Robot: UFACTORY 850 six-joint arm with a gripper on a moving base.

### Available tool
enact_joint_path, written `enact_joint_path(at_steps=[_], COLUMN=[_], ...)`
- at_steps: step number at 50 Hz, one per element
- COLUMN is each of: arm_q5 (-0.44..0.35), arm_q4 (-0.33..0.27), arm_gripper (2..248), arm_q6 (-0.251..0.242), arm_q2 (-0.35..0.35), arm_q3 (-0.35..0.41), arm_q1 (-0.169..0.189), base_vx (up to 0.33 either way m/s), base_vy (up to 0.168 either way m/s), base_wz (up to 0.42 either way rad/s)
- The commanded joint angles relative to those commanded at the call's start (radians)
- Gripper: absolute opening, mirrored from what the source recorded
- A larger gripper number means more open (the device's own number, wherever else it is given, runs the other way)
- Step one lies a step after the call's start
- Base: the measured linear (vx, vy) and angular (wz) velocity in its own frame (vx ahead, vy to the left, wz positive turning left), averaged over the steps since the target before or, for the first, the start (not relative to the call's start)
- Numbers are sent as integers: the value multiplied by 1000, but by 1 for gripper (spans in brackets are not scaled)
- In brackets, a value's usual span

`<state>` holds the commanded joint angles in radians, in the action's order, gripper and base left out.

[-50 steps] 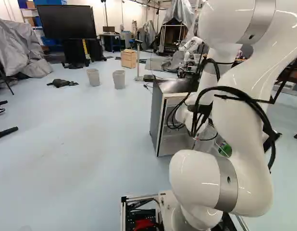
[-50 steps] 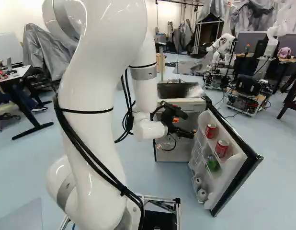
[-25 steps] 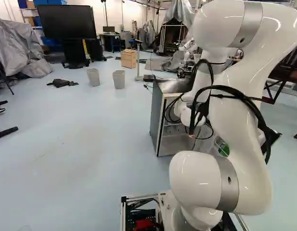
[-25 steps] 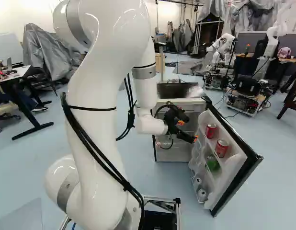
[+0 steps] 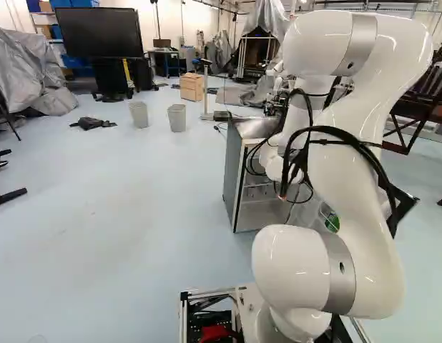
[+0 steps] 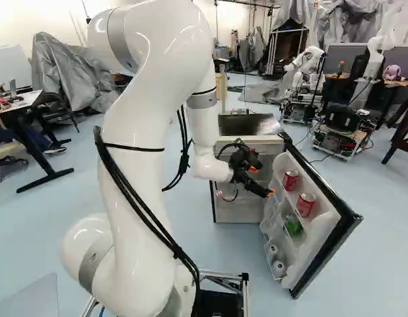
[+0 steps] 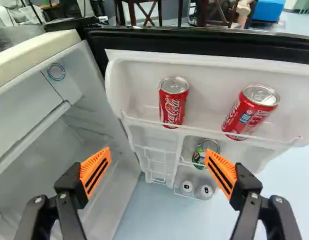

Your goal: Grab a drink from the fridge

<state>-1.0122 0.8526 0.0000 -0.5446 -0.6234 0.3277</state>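
I have the end effector (image 6: pixel 262 181), its two sides spread apart, near the fridge door (image 6: pixel 321 241). In this door, two red cans (image 7: pixel 173 104) stand higher than one green can (image 7: pixel 200 153).

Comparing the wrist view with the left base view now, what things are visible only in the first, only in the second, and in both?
Only the wrist view shows the two red metal cans on the upper door shelf.

Only the left base view shows the large black flat screen and the two light grey bins on the floor.

Both show the open grey-and-white fridge and the green can in its door.
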Motion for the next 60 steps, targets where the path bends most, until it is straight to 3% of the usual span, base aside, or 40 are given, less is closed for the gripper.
enact_joint_path(at_steps=[60], arm_q5=[0], arm_q4=[0], arm_gripper=[247], arm_q6=[0], arm_q2=[-76], arm_q3=[-120], arm_q1=[93], base_vx=[0], base_vy=[0], base_wz=[0])
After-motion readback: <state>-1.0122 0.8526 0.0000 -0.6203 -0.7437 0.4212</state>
